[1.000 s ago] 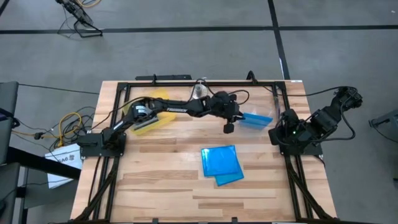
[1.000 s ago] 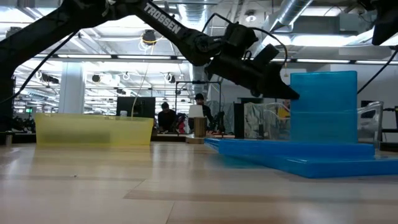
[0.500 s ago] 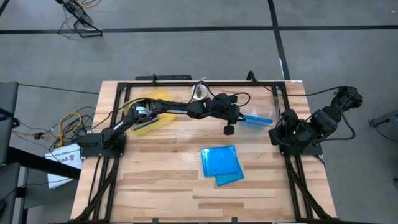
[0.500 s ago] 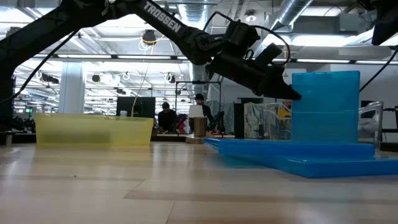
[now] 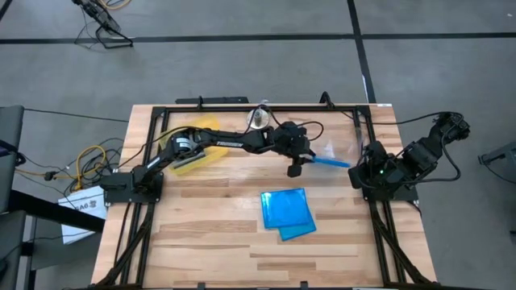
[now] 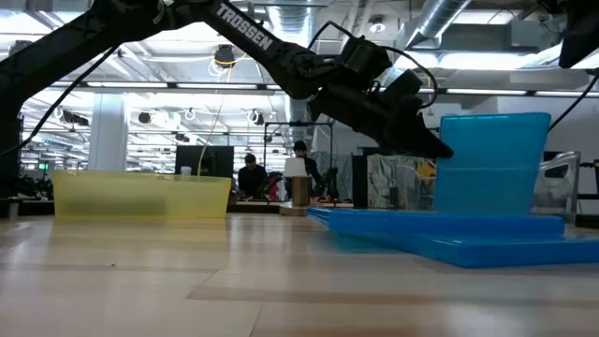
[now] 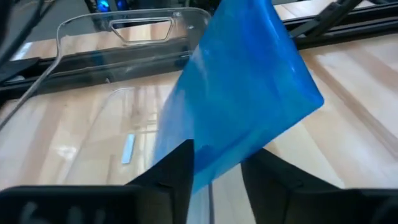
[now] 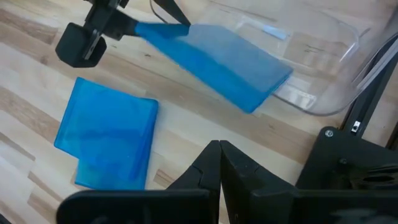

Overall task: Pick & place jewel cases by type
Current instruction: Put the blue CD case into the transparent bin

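Observation:
My left gripper (image 5: 305,155) reaches far across the table and is opening around a bright blue jewel case (image 5: 332,162), beside the clear bin (image 5: 343,138). The same case shows in the low view (image 6: 491,164) and in the right wrist view (image 8: 217,62). Two more blue cases (image 5: 286,213) lie flat on the table's middle, one overlapping the other. My right gripper (image 8: 221,152) is shut and waits by the right edge, touching nothing. No smoky grey case shows. My left gripper has the blue case between its two fingers at one end (image 7: 208,167), coming from the table's left, roughly level. The case is lifted clear and stands on edge. Its free end (image 8: 267,87) reaches to the clear bin's near wall.
A yellow translucent tray (image 5: 197,145) sits at the far left, under my left arm. The clear bin (image 8: 311,62) stands at the far right by the black frame rail (image 5: 266,107). Bare wood lies toward the near edge (image 5: 242,258). People sit in the room beyond (image 6: 251,176).
My left gripper has turned about its wrist. The blue case has tipped from a slanted lie onto its edge, so it now shows from above as a thin line. It has also sunk slightly and shifted a little toward the near edge.

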{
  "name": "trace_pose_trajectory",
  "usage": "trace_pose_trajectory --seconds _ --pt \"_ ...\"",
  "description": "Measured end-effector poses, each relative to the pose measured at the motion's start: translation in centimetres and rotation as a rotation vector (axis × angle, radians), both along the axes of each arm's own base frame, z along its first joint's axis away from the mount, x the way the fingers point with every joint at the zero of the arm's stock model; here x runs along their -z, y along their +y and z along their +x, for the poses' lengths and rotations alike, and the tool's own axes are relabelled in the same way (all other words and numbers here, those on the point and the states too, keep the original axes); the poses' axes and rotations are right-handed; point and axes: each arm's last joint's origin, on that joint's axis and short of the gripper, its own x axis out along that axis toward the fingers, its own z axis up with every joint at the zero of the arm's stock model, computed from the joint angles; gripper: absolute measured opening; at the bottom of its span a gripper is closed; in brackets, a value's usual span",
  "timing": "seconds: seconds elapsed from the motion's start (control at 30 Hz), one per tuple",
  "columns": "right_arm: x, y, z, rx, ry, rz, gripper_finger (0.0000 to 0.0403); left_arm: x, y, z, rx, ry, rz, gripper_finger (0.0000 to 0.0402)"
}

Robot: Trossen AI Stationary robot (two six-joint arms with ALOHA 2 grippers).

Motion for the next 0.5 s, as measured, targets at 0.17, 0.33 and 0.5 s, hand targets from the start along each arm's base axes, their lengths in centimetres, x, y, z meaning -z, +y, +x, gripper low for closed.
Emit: trace_pose_trajectory --seconds 0.17,0.33,0.5 --pt "0.00 0.00 0.00 -0.002 0.001 -0.001 0.0000 0.05 -0.14 -0.03 0.023 0.005 -0.013 0.0167" --pt "0.00 0.00 0.00 -0.003 0.001 -0.001 0.0000 0.04 -0.15 -0.02 0.010 0.010 -0.054 0.0199" --pt "0.00 -0.01 0.00 -0.016 0.003 -0.010 0.0000 -0.01 -0.15 0.00 -0.010 0.013 -0.096 0.0218"
